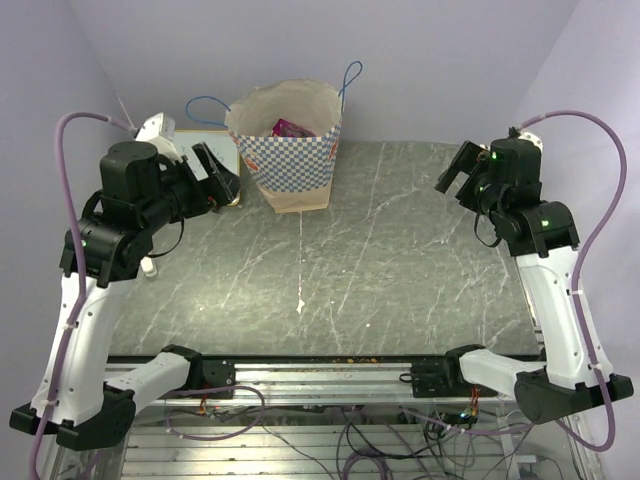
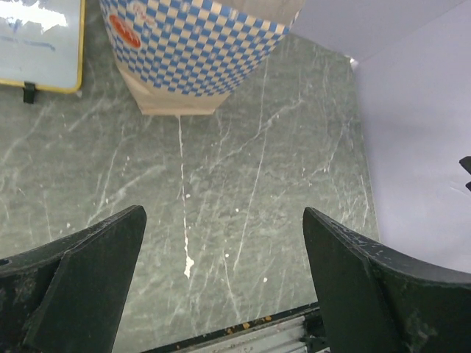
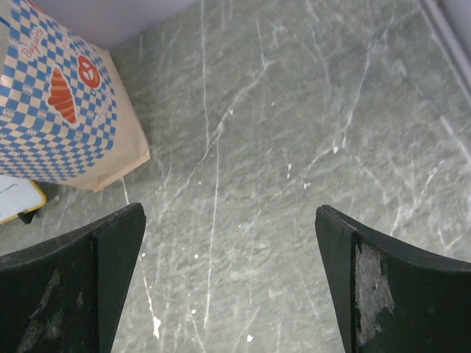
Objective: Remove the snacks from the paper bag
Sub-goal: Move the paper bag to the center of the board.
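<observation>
The paper bag [image 1: 289,150] stands upright at the back of the table, cream with a blue-and-white checkered band and blue cord handles. A purple packet [image 1: 292,129] shows in its open top; the other snacks are hidden inside. The bag's lower part also shows in the left wrist view [image 2: 193,51] and the right wrist view [image 3: 59,118]. My left gripper [image 1: 220,172] is open and empty, raised just left of the bag. My right gripper [image 1: 457,170] is open and empty, raised over the right side of the table, well apart from the bag.
A small whiteboard with a yellow frame [image 2: 40,44] lies left of the bag, under my left arm. The grey marble table [image 1: 360,260] has walls at the back and both sides. A metal rail [image 1: 330,375] runs along its front edge.
</observation>
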Tool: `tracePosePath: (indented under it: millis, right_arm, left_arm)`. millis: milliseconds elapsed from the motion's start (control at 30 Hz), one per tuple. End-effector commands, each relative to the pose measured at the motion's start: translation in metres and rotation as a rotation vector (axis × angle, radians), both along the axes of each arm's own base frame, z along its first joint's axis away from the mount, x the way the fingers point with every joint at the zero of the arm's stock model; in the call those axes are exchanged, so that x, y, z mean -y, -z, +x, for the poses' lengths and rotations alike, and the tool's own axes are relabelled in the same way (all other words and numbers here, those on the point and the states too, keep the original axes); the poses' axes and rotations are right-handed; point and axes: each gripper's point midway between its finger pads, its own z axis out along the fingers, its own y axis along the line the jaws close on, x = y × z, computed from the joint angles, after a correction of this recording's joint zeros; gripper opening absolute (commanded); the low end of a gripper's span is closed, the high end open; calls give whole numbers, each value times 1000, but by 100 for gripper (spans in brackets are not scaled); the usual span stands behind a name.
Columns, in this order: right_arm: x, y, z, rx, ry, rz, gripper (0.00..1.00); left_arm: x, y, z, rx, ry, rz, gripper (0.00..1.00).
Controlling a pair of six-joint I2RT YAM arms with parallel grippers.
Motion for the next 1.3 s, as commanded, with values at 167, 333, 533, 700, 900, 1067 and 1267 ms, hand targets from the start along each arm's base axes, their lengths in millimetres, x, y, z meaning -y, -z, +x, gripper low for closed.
tracePosePath:
  millis: [167, 333, 533, 700, 900, 1067, 1267]
  right_arm:
    - [-33, 22, 23, 47, -139, 226, 100]
    - [-55, 29, 49, 130, -233, 309, 100]
    - [-90, 39, 97, 117, -402, 355, 100]
    - [-120, 37, 131, 101, -548, 416, 100]
    - [-144, 36, 151, 99, -654, 404, 100]
    - [-159, 36, 171, 86, -689, 384, 100]
    - [-175, 34, 198, 88, -733, 453, 100]
  left_arm:
    - [9, 17, 39, -83, -26, -64, 98]
    - [-10, 29, 87, -150, -99, -133, 98]
    - [-45, 58, 164, -227, -203, -279, 93]
    - [-66, 76, 218, -186, -256, -447, 99]
    - [-92, 86, 275, -119, -287, -554, 96]
    - [-101, 97, 320, -101, -262, -584, 85]
    - [-97, 102, 356, -96, -214, -655, 76]
